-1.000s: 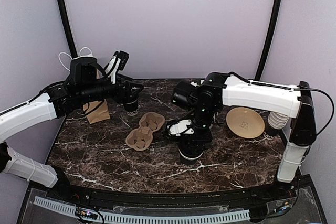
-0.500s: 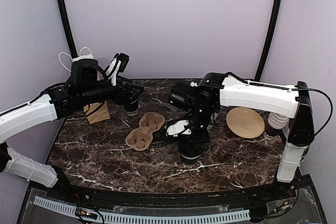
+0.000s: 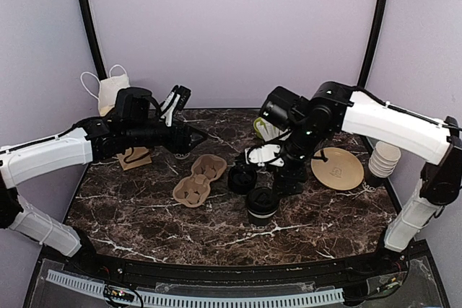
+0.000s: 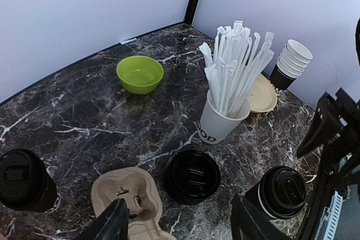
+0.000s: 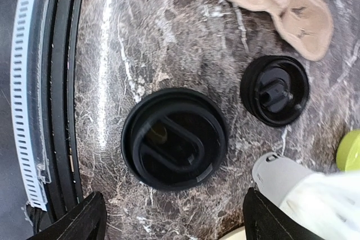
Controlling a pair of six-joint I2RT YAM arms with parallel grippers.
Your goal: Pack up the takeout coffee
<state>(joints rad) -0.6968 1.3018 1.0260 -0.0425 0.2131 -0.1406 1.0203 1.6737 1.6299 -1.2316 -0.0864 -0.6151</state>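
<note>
The right hand (image 5: 173, 198) hangs wide open above one lidded coffee cup (image 5: 174, 139), gripping nothing. The cup stands on the counter (image 5: 169, 37) just beside a stack of lids (image 5: 275, 90). The left hand (image 4: 180, 212) (also spread, nothing between its fingers) hovers near the cardboard carrier (image 4: 126, 195) — a second coffee cup (image 4: 22, 179) stands on the carrier's side away from the lids.

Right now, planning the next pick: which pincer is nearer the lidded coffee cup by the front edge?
Right. The right pincer hangs open above the coffee cup; the left pincer hovers behind the cup carrier, farther left.
</note>
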